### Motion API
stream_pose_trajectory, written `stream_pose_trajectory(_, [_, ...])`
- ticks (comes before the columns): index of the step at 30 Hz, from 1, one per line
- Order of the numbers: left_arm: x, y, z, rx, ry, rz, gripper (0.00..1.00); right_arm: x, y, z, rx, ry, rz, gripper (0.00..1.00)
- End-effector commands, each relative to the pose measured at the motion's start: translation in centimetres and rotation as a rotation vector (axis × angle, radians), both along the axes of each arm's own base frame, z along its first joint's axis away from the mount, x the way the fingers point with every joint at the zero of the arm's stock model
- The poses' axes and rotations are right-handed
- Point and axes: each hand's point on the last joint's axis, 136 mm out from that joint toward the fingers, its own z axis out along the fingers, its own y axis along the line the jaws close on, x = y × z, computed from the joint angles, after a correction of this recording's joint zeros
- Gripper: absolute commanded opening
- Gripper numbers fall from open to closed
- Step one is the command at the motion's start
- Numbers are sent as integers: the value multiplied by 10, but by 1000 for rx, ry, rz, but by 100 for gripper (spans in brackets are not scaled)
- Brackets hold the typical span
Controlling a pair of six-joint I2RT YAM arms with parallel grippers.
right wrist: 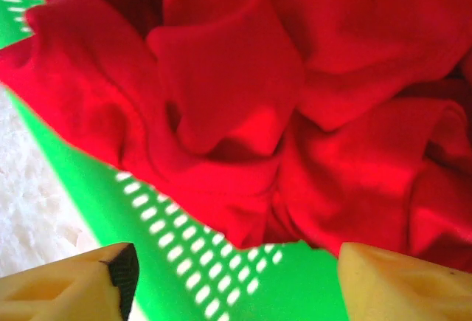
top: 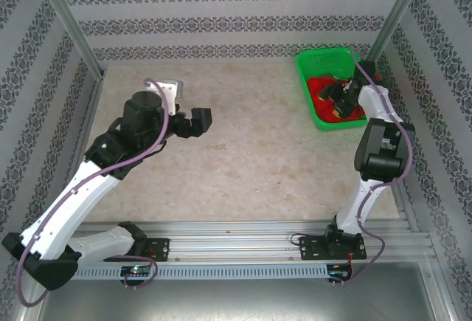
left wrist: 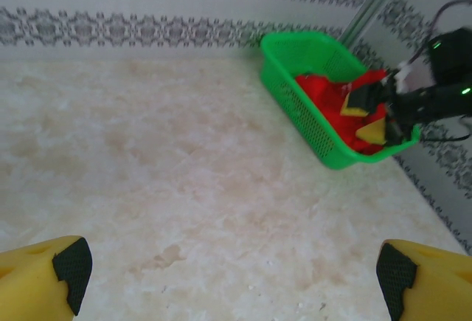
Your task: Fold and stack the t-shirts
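T-shirt (right wrist: 243, 114) bunched in basket (top: 318, 59) — R jaws apart above, L jaws wide, both empty.

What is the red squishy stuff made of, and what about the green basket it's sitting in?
The red t-shirt looks like soft cloth, maybe a cotton-like knit. It is matte and bunched into deep, floppy folds. The green basket looks like hard plastic. It is smooth and bright, with neat rows of small slots moulded through its wall that let light shine through.
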Motion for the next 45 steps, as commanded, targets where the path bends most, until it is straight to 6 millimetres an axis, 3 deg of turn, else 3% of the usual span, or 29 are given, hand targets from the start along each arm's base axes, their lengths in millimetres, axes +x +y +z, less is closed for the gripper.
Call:
stream_pose_trajectory(1, [-9,10,7,36,-48,13,100,23,-4,1,46,-35,-36,68])
stream_pose_trajectory(5, [-14,26,8,60,-55,67,100,35,-6,-8,68,-41,-63,61])
stream_pose_trajectory(8, [-16,36,8,80,-67,105,100,43,-8,-12,75,-40,-79,48])
stream_pose_trajectory(11, [-17,40,7,102,-82,110,100,52,-11,-5,73,-64,-90,22])
stream_pose_trajectory(13, [-16,43,5,113,-89,128,100,60,-9,20,99,-115,-87,2])
stream_pose_trajectory(17, [-12,47,5,122,-99,156,100,70,-3,107,108,-336,-80,0])
stream_pose_trajectory(20, [-7,44,5,130,-103,153,100,66,8,184,132,-507,-42,0])
stream_pose_trajectory(23, [3,39,5,140,-98,153,100,53,34,274,224,-713,39,0])
stream_pose_trajectory(26, [17,39,8,136,-92,176,100,26,75,361,307,-893,167,0])
stream_pose_trajectory(30, [41,52,16,93,-75,245,100,-34,144,466,377,-1070,402,0])
stream_pose_trajectory(34, [63,81,34,28,-97,347,100,-93,199,529,446,-1177,569,0])
stream_pose_trajectory(36, [69,95,46,17,-122,391,100,-113,218,543,480,-1202,624,0])
stream_pose_trajectory(38, [74,102,58,14,-150,398,100,-120,235,539,499,-1178,666,0])
stream_pose_trajectory(41, [77,108,68,27,-173,401,100,-106,252,497,441,-1053,668,0])
stream_pose_trajectory(45, [74,114,64,31,-166,403,100,-77,261,434,354,-941,632,0])
